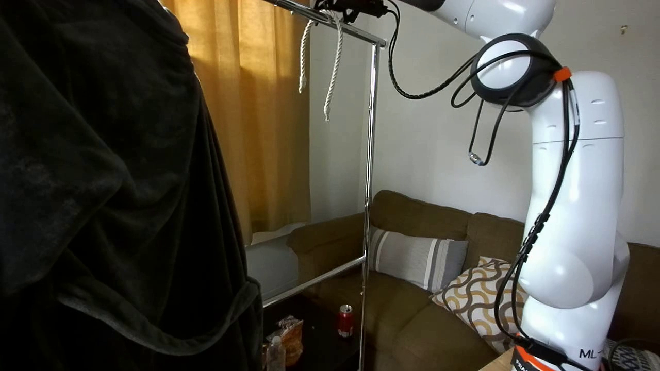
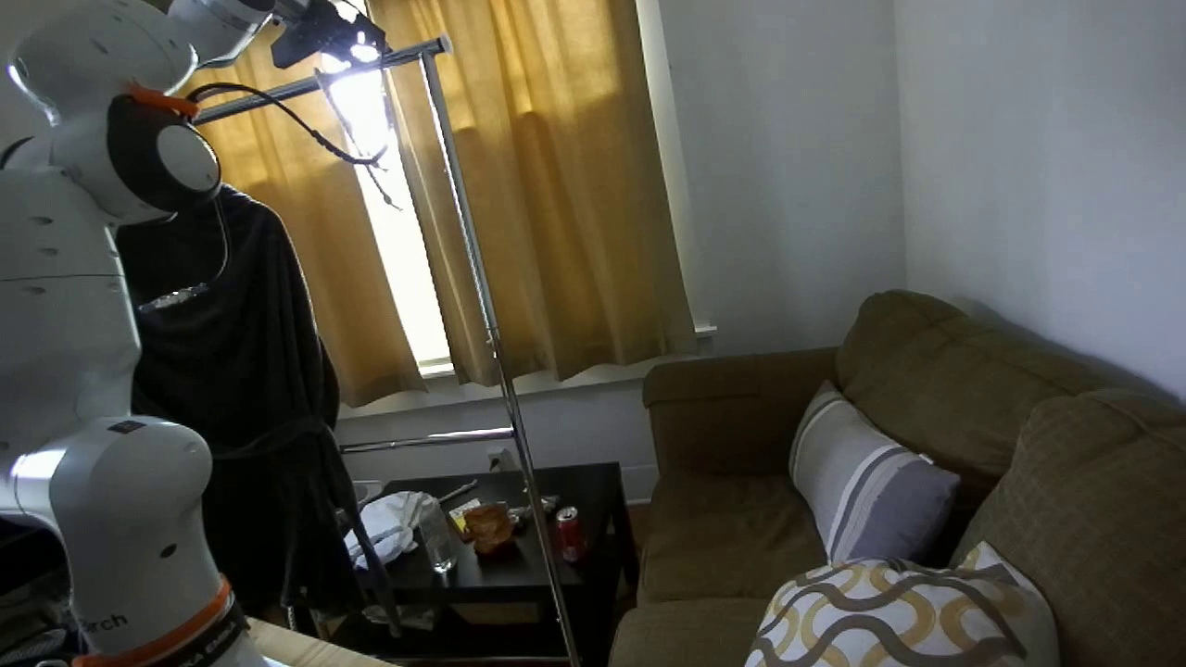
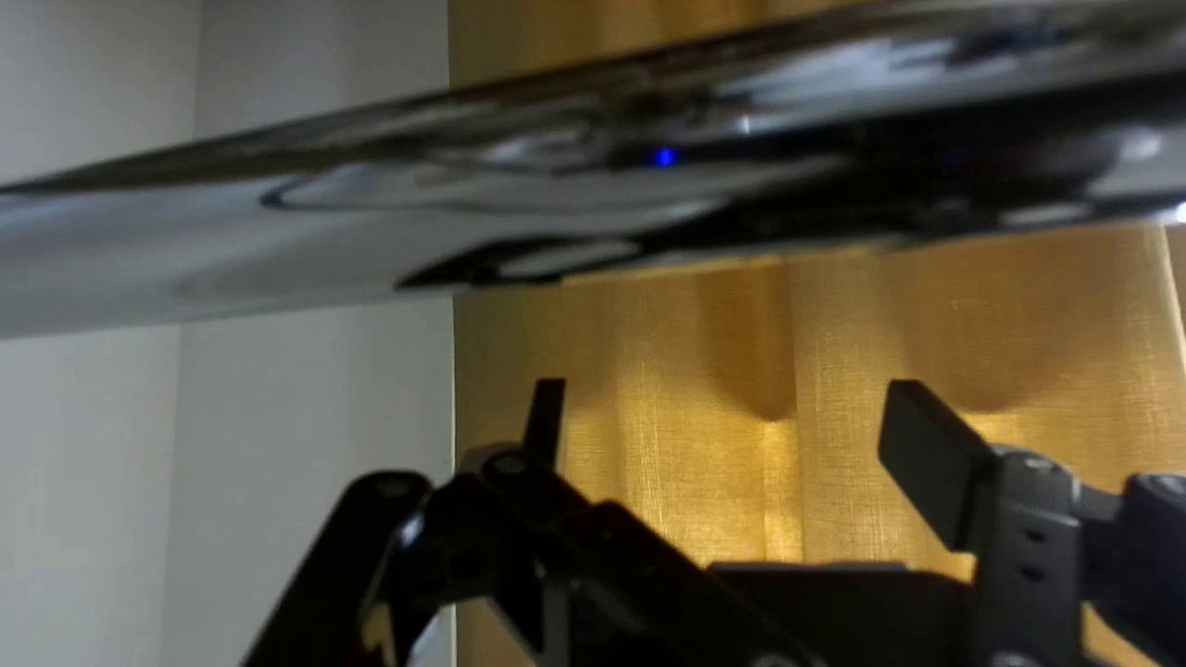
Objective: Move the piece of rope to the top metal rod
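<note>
The piece of rope (image 1: 339, 51), white and twisted, hangs over the top metal rod (image 1: 356, 32) in an exterior view, with two ends dangling at different heights. Window glare in an exterior view (image 2: 287, 90) makes the rope hard to make out near that rod. Across the upper part of the wrist view runs the shiny rod (image 3: 556, 176); no rope shows there. My gripper (image 3: 727, 408) is open, its dark fingers (image 3: 927, 454) wide apart, with only the curtain seen behind the gap. In both exterior views it stands up at the rod, close to the rope.
The rack's vertical post (image 1: 371, 139) and lower bar (image 1: 314, 281) stand below. A dark robe (image 1: 129, 180) hangs on the rack. Behind are yellow curtains (image 2: 556, 232) and a brown sofa (image 2: 741, 445). A low black table (image 2: 491, 574) holds a red can (image 2: 570, 534).
</note>
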You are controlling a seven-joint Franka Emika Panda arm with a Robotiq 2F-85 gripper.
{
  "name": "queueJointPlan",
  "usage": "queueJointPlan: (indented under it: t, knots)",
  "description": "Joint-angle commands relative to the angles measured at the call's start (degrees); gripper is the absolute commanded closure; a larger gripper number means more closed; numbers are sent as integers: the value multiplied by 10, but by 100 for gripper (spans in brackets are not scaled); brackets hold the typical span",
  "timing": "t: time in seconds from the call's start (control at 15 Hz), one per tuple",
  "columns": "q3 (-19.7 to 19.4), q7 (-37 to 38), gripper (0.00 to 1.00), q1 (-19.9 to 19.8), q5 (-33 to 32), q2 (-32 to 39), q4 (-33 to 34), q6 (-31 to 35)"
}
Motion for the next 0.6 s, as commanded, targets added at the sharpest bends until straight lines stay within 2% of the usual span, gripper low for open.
queueJointPlan:
  t: [0.0,0.53]
  knots:
    - [3,-5,0,2,4,-2,11,-2]
    - [10,9,0,-1,22,-62,-18,-8]
